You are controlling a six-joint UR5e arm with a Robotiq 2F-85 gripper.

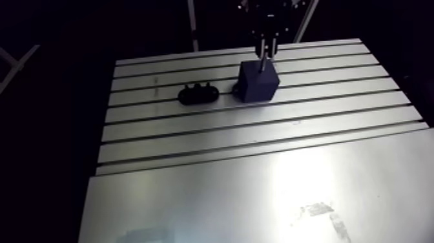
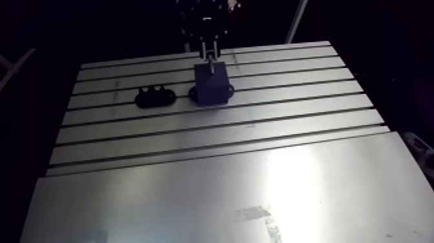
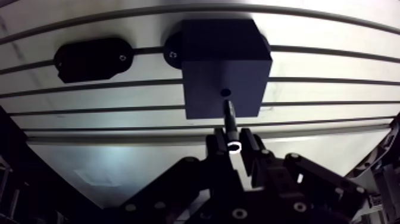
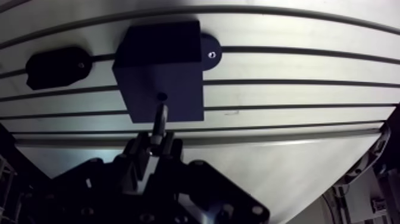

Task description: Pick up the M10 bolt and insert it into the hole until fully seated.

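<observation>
two things sit on the slotted worktop [image 1: 258, 129] in the arm view: a dark blue block [image 1: 259, 83] and, just beside it, a flat black holder [image 1: 198, 94]. claw [image 1: 265, 46] hangs right over the block, m10 bolt [image 1: 263, 63] pointing down at its top face. wrist view: claw pinching the bolt at its head end, shank sticking out ahead. tip just short of the small hole [image 3: 225, 92] in the block's top, not in it.

Dark bolt [image 3: 230, 116], seemingly just above hole [image 3: 225, 92]
</observation>
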